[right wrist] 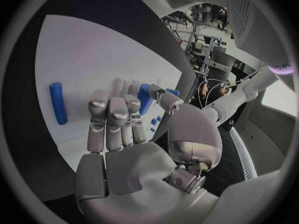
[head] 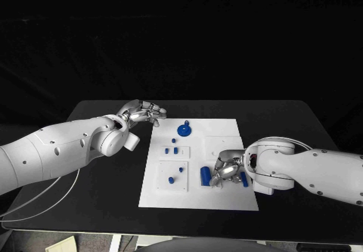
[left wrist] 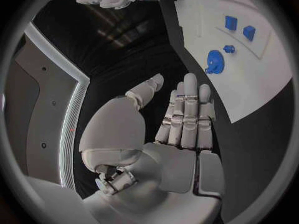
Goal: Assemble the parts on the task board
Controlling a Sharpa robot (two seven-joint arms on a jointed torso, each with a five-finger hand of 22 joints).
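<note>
Task board (head: 227, 199): white plate mid tabletop (head: 91, 118), long axis running away from the robot.

Left hand (head: 140, 113): hovering over the black tabletop just off the board's far-left corner, holding nothing. In the left wrist view the fingers (left wrist: 187, 114) are straight and side by side, thumb apart, palm empty, so released.

Right hand (head: 227, 169): down over the board's right side, near edge half. Fingers (right wrist: 112, 114) curled toward the board, with a blue part (right wrist: 144, 97) right at the fingertips; in the head view a blue piece (head: 243, 180) shows just beside the hand. Can't tell whether the fingers actually clamp it or only touch it.

Parts on the board:
- blue cylinder (head: 205, 176), lying flat just left of the right hand, long axis along the board's length; same piece in the right wrist view (right wrist: 58, 102), right by the fingertips and thumb.
- round blue part with a knob (head: 184, 129) at the far end of the board, near the left hand but not touching it.
- small blue peg (head: 173, 140) just nearer than that.
- two small blue blocks (head: 171, 151) side by side on a raised white square.
- two small blue pegs (head: 176, 175) on the nearer raised square, left half of the board.
</note>
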